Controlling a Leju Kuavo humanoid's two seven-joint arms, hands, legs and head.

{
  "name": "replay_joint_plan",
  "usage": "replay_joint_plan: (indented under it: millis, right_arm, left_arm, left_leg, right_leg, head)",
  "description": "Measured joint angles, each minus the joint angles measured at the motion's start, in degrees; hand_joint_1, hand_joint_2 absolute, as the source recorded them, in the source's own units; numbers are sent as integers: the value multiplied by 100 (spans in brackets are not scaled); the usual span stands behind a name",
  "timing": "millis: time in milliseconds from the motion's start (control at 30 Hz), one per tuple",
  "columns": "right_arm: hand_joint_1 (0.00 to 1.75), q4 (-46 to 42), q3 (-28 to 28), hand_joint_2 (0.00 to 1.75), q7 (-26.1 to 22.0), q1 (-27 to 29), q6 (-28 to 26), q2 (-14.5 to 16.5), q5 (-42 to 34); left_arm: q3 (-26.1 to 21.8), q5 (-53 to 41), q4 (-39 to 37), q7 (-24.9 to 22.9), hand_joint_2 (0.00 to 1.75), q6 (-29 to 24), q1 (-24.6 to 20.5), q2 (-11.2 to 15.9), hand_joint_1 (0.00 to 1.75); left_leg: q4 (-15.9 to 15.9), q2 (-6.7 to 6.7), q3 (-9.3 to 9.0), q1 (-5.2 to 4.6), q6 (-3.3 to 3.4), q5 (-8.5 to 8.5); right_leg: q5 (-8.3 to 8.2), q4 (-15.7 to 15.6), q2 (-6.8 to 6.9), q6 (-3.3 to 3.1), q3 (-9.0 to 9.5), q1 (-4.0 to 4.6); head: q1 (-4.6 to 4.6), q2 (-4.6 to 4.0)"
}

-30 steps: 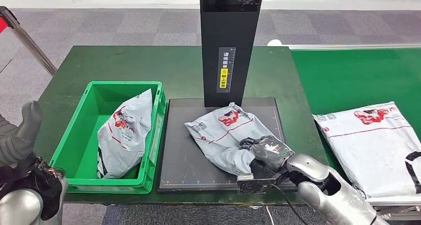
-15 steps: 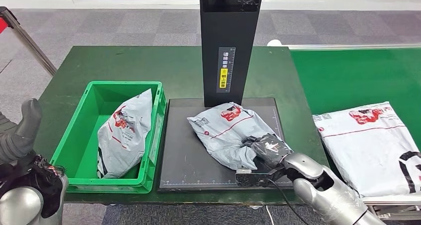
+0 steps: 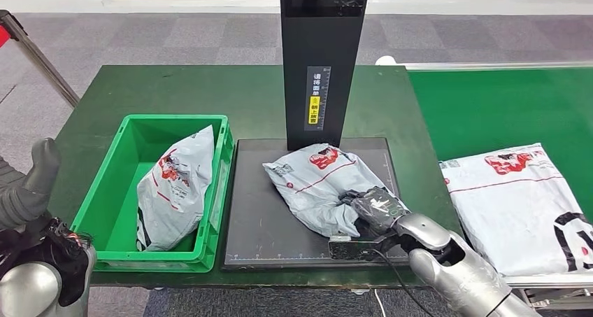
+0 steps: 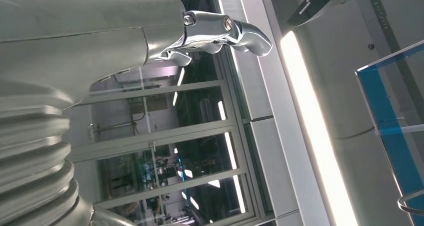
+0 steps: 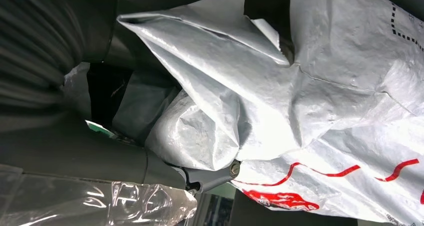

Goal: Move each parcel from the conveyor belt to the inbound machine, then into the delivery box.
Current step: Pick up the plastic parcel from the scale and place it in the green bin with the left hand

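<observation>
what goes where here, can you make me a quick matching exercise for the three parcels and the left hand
Things:
1. grey parcel with right hand on it
2. upright grey parcel
3. large white parcel
4. left hand

Places:
a. in the green crate
b. on the conveyor belt
c. raised beside the table
d. on the black machine platform

Pairs: 1-d, 2-a, 3-b, 4-c

Grey parcel (image 3: 322,187) of crinkled, slightly glossy plastic film on a matt black scanner plate (image 3: 262,219); crate (image 3: 112,212) of smooth green moulded plastic; table (image 3: 175,89) in matt green cloth-like cover; right hand (image 3: 374,208) dark, in shiny clear plastic, on a brushed silver metal arm (image 3: 454,268).
</observation>
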State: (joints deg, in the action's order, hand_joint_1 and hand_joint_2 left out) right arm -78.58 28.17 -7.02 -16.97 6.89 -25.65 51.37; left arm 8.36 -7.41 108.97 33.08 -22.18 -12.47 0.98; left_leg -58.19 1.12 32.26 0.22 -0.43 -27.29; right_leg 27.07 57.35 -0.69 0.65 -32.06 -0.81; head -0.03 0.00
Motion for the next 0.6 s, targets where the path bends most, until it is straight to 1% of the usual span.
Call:
replay_joint_plan:
  millis: [133, 333, 467, 533, 600]
  right_arm:
    - [175, 295, 70, 175, -33, -211, -178, 190, 27]
    - [175, 665, 168, 175, -167, -490, -410, 593, -19]
    - [175, 811, 303, 175, -465, -826, -513, 1060, -181]
    - [175, 836, 391, 175, -490, -1017, -520, 1292, -324]
    - [175, 837, 465, 175, -476, -1147, -531, 1446, -476]
  left_arm:
    - [24, -1, -9, 20, 175, -8, -3, -4, 0]
    - [83, -3, -48, 60, 175, -11, -24, -40, 0]
    - [130, -19, -92, 175, 175, -31, -31, -88, 0]
    - [143, -24, -118, 216, 175, -50, -39, -104, 0]
    - [145, -22, -142, 246, 175, -66, -43, -117, 0]
  left_leg:
    - [0, -3, 0, 0, -4, 5]
    - [0, -3, 4, 1, -8, 10]
    - [0, -19, 11, 1, -13, 14]
    - [0, -28, 12, 1, -15, 15]
    - [0, -17, 16, 2, -21, 21]
  right_leg:
    - [-4, 3, -1, -3, -3, 0]
    - [-6, 9, -1, -3, -8, 1]
    - [-13, 20, -23, -11, -29, 0]
    - [-17, 20, -33, -15, -37, 1]
    - [-17, 21, -24, -16, -37, 2]
  head:
    - [1, 0]
    - [1, 0]
    - [1, 0]
    - [-1, 0]
    - [-1, 0]
